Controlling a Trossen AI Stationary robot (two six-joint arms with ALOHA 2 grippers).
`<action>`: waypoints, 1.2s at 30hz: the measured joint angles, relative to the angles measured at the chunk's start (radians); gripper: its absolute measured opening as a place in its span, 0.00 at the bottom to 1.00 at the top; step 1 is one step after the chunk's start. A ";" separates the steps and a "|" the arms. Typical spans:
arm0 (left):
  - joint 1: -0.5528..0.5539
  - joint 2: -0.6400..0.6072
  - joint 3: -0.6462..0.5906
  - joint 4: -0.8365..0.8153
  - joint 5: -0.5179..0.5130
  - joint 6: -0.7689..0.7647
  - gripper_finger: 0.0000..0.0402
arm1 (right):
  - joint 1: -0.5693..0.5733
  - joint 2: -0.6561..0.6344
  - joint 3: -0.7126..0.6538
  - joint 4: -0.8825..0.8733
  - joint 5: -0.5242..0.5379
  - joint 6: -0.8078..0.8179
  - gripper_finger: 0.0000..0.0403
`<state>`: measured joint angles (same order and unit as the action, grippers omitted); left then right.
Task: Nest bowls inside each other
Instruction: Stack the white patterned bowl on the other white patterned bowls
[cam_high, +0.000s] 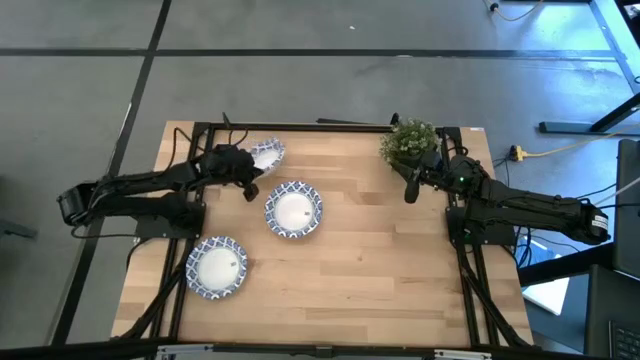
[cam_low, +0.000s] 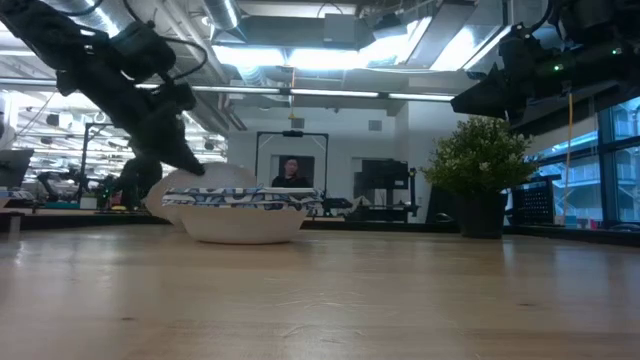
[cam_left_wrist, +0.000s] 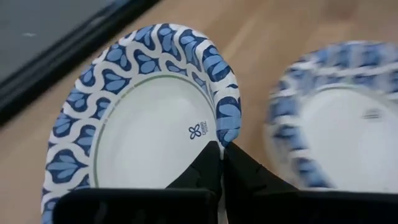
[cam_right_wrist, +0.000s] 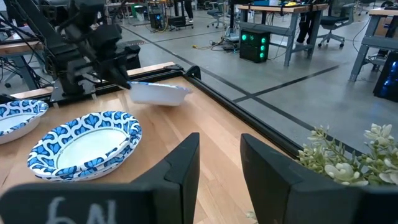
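High view: left arm reaches from the table's left side toward the back edge, elbow bent. The left gripper (cam_high: 247, 170) is at the rim of a bowl (cam_high: 266, 153) by the back edge. A second bowl (cam_high: 294, 209) sits near the table's (cam_high: 380, 270) centre, just beside the gripper. A third bowl (cam_high: 217, 267) lies toward the front left, well apart from both. Right arm comes in from the right side; the right gripper (cam_high: 412, 186) hangs over bare wood near the potted plant (cam_high: 409, 141) at the back right corner.

Low view: left arm slopes down from the upper left. Left gripper (cam_low: 185, 160) meets the held bowl (cam_low: 205, 182), which sits tilted above and behind the centre bowl (cam_low: 243, 215). Right arm is up high at the upper right, above the plant (cam_low: 479, 170). A person shows far back in the room.

Left wrist view: left gripper (cam_left_wrist: 222, 152) has its fingers pinched together on the patterned rim of the held bowl (cam_left_wrist: 143, 130), which is tipped up on edge. The centre bowl (cam_left_wrist: 342, 124) lies beside it, blurred.

Right wrist view: right gripper (cam_right_wrist: 219, 163) has its fingers apart, nothing between them, above the wood. Plant leaves (cam_right_wrist: 348, 158) are close by. The centre bowl (cam_right_wrist: 87, 146) lies flat ahead; past it the left gripper (cam_right_wrist: 121, 78) holds its bowl (cam_right_wrist: 158, 93) off the table. Part of the third bowl (cam_right_wrist: 18, 118) shows at the edge.
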<state>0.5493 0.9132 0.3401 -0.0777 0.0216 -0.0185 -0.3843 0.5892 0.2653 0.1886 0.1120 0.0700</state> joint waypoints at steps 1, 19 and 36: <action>-0.007 -0.007 0.000 0.000 0.024 -0.014 0.00 | 0.000 0.000 0.000 0.000 0.000 0.000 0.29; -0.125 0.014 0.378 -0.393 0.007 0.088 0.00 | 0.000 0.000 0.000 0.000 0.000 0.000 0.29; -0.459 0.324 0.525 -0.430 -0.095 0.042 0.00 | 0.000 0.000 0.000 0.000 -0.024 0.030 0.29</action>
<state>0.0899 1.2372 0.8654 -0.5077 -0.0731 0.0231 -0.3840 0.5892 0.2653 0.1890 0.0879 0.1001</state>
